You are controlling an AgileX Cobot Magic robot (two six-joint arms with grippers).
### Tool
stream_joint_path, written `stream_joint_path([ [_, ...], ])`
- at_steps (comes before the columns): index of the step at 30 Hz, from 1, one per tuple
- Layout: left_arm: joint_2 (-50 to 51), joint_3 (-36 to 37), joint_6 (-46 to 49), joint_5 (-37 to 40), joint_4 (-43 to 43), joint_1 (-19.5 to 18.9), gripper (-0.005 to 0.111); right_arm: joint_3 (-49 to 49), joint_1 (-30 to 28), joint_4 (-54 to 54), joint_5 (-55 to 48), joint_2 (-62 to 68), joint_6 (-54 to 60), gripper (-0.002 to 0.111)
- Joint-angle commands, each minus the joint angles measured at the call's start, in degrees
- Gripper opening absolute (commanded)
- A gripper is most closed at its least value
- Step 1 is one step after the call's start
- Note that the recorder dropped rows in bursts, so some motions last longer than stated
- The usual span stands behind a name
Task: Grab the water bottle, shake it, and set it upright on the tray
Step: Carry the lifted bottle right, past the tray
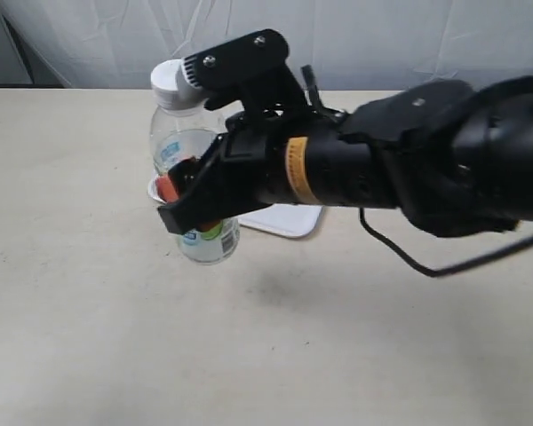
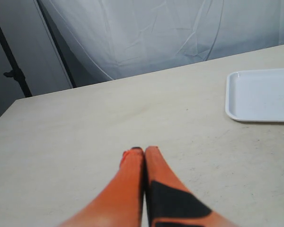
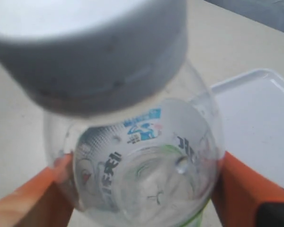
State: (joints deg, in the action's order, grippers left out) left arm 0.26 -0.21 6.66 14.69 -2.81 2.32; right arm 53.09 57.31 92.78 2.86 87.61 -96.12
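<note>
We hold the water bottle (image 1: 179,133) upright, cap up, clasped in the right gripper (image 1: 188,201), and the tray (image 1: 290,221) lies near, on that arm's own side.

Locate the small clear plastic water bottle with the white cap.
Left of centre in the exterior view, the water bottle is held cap-up in the right gripper, beside the flat white tray.
</note>
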Motion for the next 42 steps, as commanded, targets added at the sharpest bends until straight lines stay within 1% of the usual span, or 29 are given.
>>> stream_joint_path([
  [1,-0.26,0.21,-0.14,-0.50,0.34,0.02,0.000,-5.86,-0.19,-4.42,-17.68,-8.97,-0.05,-0.001],
  [3,-0.26,0.21,-0.14,-0.50,0.34,0.02,0.000,-7.03,-0.19,-12.16,-31.91,-10.97,0.12,-0.001],
  [5,-0.26,0.21,-0.14,-0.50,0.34,0.02,0.000,-7.60,-0.19,-15.11,-36.45,-12.47,1.72,-0.001],
  [6,-0.26,0.21,-0.14,-0.50,0.34,0.02,0.000,-8.04,-0.19,-15.72,-33.21,-13.25,4.92,-0.001],
  [8,-0.26,0.21,-0.14,-0.50,0.34,0.02,0.000,-8.44,-0.19,-16.99,-20.75,-14.47,12.75,-0.001],
  [9,-0.26,0.21,-0.14,-0.50,0.34,0.02,0.000,-8.44,-0.19,-18.82,-18.33,-14.92,15.68,-0.001],
  [11,-0.26,0.21,-0.14,-0.50,0.34,0.02,0.000,-8.29,-0.19,-20.46,-23.55,-15.33,14.80,-0.001],
  [12,-0.26,0.21,-0.26,-0.50,0.35,0.02,0.000,-8.20,-0.19,-21.52,-31.43,-15.33,12.31,-0.001],
  [14,-0.26,0.21,-0.26,-0.50,0.35,0.02,0.000,-8.20,-0.19,-24.55,-37.41,-15.33,10.29,-0.001],
  [15,-0.26,0.21,-0.26,-0.50,0.35,0.02,0.000,-8.45,-0.19,-26.53,-33.94,-15.45,13.17,-0.001],
  [17,-0.26,0.21,-0.26,-0.50,0.35,0.02,0.000,-8.91,-0.19,-29.96,-23.74,-16.16,25.16,-0.001],
  [18,-0.26,0.21,-0.26,-0.50,0.35,0.02,0.000,-9.04,-0.19,-33.28,-21.87,-16.58,30.48,-0.001],
  [19,-0.26,0.21,-0.26,-0.50,0.35,0.02,0.000,-8.90,-0.19,-33.95,-24.35,-16.69,29.88,-0.001],
  [20,-0.26,0.21,-0.26,-0.50,0.35,0.02,0.000,-8.34,-0.19,-33.73,-30.54,-16.68,27.14,-0.001],
  [21,-0.26,0.21,-0.15,-0.50,0.35,0.02,0.000,-8.19,-0.19,-32.41,-36.45,-16.57,20.74,-0.001],
  [22,-0.26,0.21,-0.15,-0.50,0.35,0.02,0.000,-8.19,-0.19,-32.10,-37.88,-16.57,17.64,-0.001],
  [23,-0.26,0.21,-0.15,-0.50,0.35,0.02,0.000,-8.70,-0.19,-32.74,-34.24,-16.70,19.23,-0.001],
  [25,-0.26,0.21,-0.15,-0.50,0.35,0.02,0.000,-9.52,-0.19,-37.10,-22.11,-17.26,31.09,-0.001],
  [26,-0.26,0.21,-0.15,-0.50,0.35,0.02,0.000,-9.53,-0.19,-40.28,-20.14,-17.67,34.15,-0.001],
  [28,-0.26,0.21,-0.15,-0.50,0.35,0.02,0.000,-8.88,-0.46,-39.81,-24.94,-17.67,30.07,-0.001],
  [29,-0.26,0.21,-0.15,-0.50,0.35,0.02,0.000,-8.75,-0.83,-37.98,-28.81,-17.67,24.85,-0.001],
  [31,-0.26,0.21,-0.15,-0.50,0.35,0.02,0.000,-8.98,-0.83,-36.26,-28.49,-17.67,19.32,-0.001],
  [33,-0.26,0.21,-0.15,-0.50,0.35,0.02,0.000,-9.38,-0.83,-37.80,-18.13,-17.97,26.23,-0.001],
  [34,-0.26,0.21,-0.15,-0.50,0.35,0.02,0.000,-9.49,-0.83,-39.32,-16.03,-18.21,29.00,-0.001],
  [35,-0.26,0.21,-0.15,-0.50,0.35,0.02,0.000,-9.19,-0.83,-39.63,-17.15,-18.35,28.68,-0.001],
  [37,-0.26,0.21,-0.15,-0.50,0.35,0.02,0.000,-8.19,-0.83,-37.69,-28.41,-18.23,22.86,-0.001],
  [39,-0.26,0.21,-0.15,-0.50,0.35,0.02,0.000,-8.04,-0.83,-36.97,-35.33,-18.10,18.98,-0.001],
  [40,-0.26,0.21,-0.15,-0.50,0.35,0.02,0.000,-8.31,-0.83,-37.58,-34.74,-18.10,20.43,-0.001],
  [42,-0.26,0.21,-0.15,-0.50,0.35,0.02,0.000,-8.57,-0.67,-41.71,-26.43,-18.53,28.97,-0.001],
])
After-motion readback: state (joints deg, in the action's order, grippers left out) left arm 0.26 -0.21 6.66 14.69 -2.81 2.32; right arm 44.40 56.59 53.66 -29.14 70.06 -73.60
